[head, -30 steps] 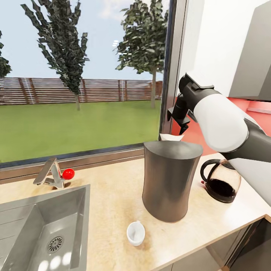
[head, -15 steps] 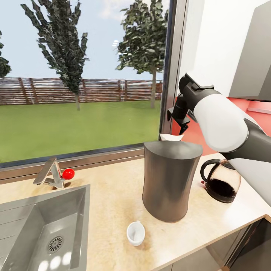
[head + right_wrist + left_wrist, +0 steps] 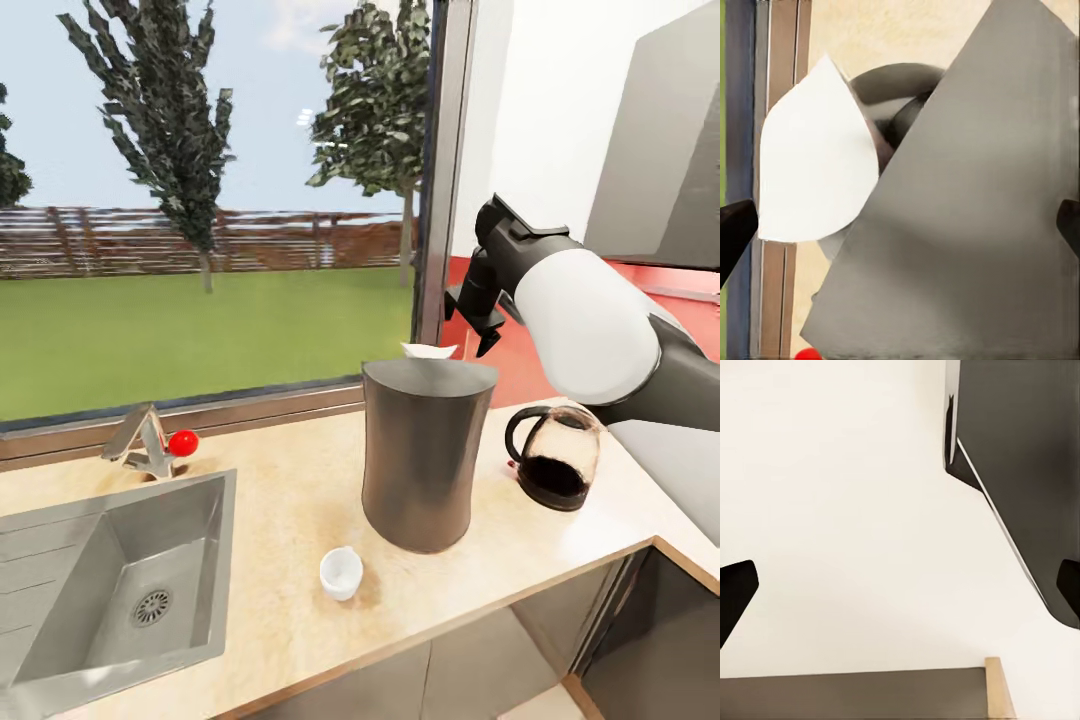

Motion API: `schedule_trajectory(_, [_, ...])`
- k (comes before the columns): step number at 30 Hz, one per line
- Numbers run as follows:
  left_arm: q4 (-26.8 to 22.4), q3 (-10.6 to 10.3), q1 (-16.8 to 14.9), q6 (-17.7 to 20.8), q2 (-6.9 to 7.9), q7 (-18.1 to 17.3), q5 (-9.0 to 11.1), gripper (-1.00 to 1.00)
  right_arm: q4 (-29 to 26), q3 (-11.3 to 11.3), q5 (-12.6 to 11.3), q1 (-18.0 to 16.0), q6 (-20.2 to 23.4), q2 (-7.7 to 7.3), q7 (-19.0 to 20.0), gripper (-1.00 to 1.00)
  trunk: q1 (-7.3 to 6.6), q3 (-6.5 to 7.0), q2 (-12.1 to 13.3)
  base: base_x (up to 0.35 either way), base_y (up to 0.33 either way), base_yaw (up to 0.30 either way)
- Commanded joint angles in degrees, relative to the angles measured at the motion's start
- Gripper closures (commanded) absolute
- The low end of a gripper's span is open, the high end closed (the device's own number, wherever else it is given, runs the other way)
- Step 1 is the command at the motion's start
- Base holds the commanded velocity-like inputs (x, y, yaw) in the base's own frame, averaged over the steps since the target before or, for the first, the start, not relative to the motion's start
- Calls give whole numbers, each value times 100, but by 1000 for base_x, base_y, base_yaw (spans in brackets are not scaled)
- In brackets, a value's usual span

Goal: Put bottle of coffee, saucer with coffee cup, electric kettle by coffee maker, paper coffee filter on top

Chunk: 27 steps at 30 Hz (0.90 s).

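The right end effector (image 3: 481, 318), fingers apart, hovers above the paper coffee filter (image 3: 428, 350) on the coffee maker (image 3: 424, 452).

glossy white rounded right arm (image 3: 585, 325) shell, dark grey joints, black angular wrist block.

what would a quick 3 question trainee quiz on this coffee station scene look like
1. True or false: the coffee cup sits on a saucer.
2. Which item stands on the countertop between the coffee maker and the corner? A) the bottle of coffee B) the electric kettle C) the tap
3. Fill in: the paper coffee filter lies at the back edge of the coffee maker's ____.

Key
1. False: it stands directly on the countertop.
2. B
3. top; the right gripper hovers above it, open and empty.
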Motion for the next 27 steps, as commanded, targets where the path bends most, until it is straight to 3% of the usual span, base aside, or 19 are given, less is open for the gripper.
schedule_trajectory(1, [0, 7, 1, 1, -1, 16, -16, -100, -14, 23, -42, 3, 60, -1, -31, -100, -2, 0, -3, -319, -87, 0])
schedule_trajectory(27, [0, 16, 1, 1, -2, 17, -14, -100, -20, 16, -41, 3, 55, -1, -31, -100, -2, 0, -3, -335, -10, 0])
